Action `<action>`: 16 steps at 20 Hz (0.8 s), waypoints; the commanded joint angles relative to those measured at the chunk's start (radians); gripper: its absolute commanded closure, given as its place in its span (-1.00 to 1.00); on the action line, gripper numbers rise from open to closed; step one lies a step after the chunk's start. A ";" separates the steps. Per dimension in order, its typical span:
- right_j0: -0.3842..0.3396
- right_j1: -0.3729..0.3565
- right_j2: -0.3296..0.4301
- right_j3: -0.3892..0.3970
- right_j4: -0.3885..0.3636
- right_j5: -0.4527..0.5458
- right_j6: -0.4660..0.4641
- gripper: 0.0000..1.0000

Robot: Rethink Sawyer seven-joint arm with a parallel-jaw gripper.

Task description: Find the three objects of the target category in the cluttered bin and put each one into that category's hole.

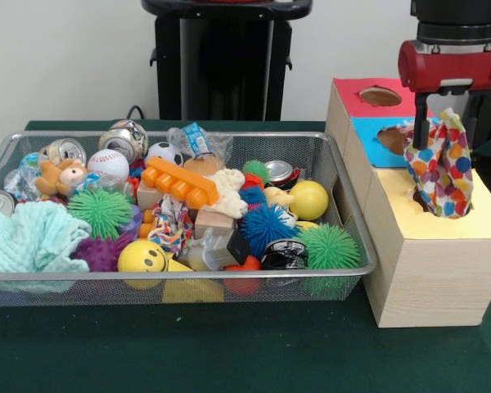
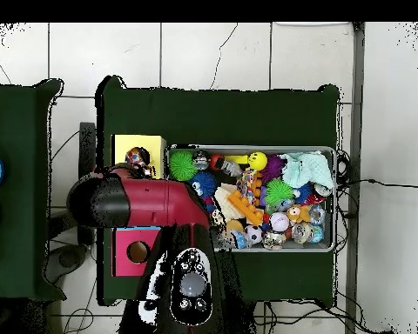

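Fingers (image 1: 423, 123) are open around the top of a dotted fabric piece (image 1: 442, 170), which hangs limp over the yellow-topped box (image 1: 442, 225), covering most of its hole. Gripper (image 1: 430, 129) hangs beside the wire mesh bin (image 1: 348, 217) of toys.

Light: bright, even, from above.
Shadows: soft, beneath the silver wire-mesh basket (image 1: 180, 286).
Focus: front view slightly soft.

The dotted cloth (image 1: 440, 168) hides most of the yellow box's hole but not the left jaw's tip.
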State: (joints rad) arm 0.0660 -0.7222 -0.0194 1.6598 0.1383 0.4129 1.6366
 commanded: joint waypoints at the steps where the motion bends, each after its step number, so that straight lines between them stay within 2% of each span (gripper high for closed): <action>1: -0.017 0.003 0.048 0.079 0.035 0.137 0.172 -1.00; 5: -0.007 0.006 0.031 0.073 0.032 0.134 0.184 -1.00; 6: -0.002 0.008 0.022 0.069 0.033 0.137 0.194 1.00; 13: 0.007 0.012 0.010 0.062 0.031 0.142 0.197 1.00; 16: -0.011 0.012 0.039 0.064 0.031 0.131 0.167 1.00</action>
State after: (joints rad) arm 0.0728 -0.7289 -0.0207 1.6614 0.1470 0.4302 1.6366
